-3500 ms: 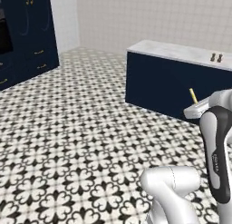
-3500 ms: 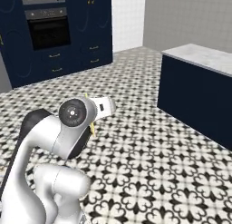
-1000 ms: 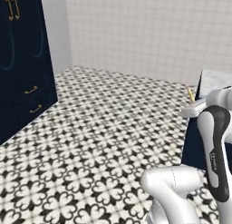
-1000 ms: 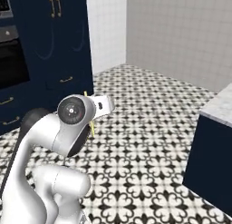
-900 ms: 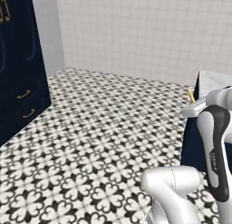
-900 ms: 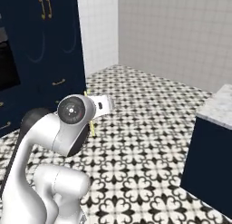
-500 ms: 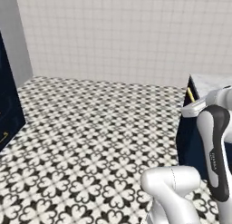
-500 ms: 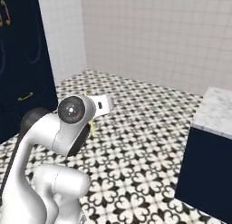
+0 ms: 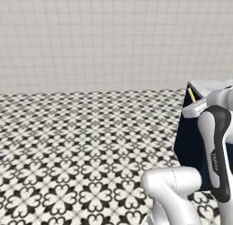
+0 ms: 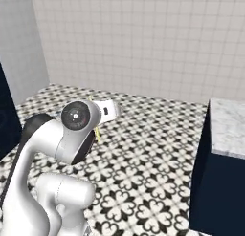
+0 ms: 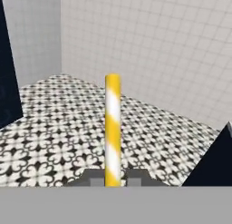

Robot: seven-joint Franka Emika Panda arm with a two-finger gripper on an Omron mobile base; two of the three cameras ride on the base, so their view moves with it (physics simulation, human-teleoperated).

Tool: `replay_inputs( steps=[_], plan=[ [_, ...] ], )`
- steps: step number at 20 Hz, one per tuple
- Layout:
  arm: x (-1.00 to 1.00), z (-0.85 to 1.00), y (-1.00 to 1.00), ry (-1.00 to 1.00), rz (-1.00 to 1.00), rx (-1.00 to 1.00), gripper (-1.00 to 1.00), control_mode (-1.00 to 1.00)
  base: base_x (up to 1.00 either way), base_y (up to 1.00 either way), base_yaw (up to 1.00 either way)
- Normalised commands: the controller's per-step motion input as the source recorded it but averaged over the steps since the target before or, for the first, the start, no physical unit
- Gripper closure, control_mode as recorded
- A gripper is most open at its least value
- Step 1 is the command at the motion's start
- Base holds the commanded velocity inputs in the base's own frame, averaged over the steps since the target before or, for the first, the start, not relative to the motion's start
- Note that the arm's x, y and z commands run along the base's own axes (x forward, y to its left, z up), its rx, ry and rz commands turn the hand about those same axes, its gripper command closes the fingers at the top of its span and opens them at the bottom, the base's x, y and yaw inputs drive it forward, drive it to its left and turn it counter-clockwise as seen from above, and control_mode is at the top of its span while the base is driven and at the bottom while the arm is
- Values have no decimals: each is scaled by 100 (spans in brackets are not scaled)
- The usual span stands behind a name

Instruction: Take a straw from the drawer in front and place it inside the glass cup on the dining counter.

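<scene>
The straw (image 11: 112, 128) stands upright at centre of the hand view, its base pinched between the two dark fingertips (image 11: 96, 178) at the bottom of that frame. The gripper (image 11: 112, 179) is closed on it. Up close the straw reads as a yellow stick with paler, near-white bands; it rises from the fingers to just above mid-frame.

In the left base view the straw (image 9: 191, 95) shows as a thin yellow sliver at the right edge, slanting up above the white hand, against the dark navy end of the dining counter (image 9: 189, 142). In the right base view a short yellow-green piece (image 10: 97, 134) hangs below the hand, left of centre, just beside the round arm joint; the fingers themselves cannot be made out there.

The right base view gives the clearest look at the dining counter (image 10: 228, 127): a marble top over a navy base, at the right edge of the frame. The hand view catches a dark triangle of it (image 11: 213, 164) at lower right.

A patterned black-and-white floor (image 9: 77, 142) runs across all three views, backed by a white tiled wall (image 9: 104, 37). A dark navy cabinet (image 11: 9, 82) edge occupies the left margin of the hand view.
</scene>
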Motion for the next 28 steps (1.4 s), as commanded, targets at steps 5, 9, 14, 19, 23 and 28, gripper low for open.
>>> replay_inputs(
  steps=[5,9,14,19,23,28],
  plan=[
    [0,0,0,0,0,0,100,100,100,87,-37],
    [0,0,0,0,0,0,100,100,100,72,-35],
    [0,0,0,0,0,0,100,100,100,51,-40],
    [0,0,0,0,0,0,100,100,100,39,-44],
    [0,0,0,0,0,0,100,100,100,42,-45],
    [0,0,0,0,0,0,100,100,100,44,-43]
  ],
)
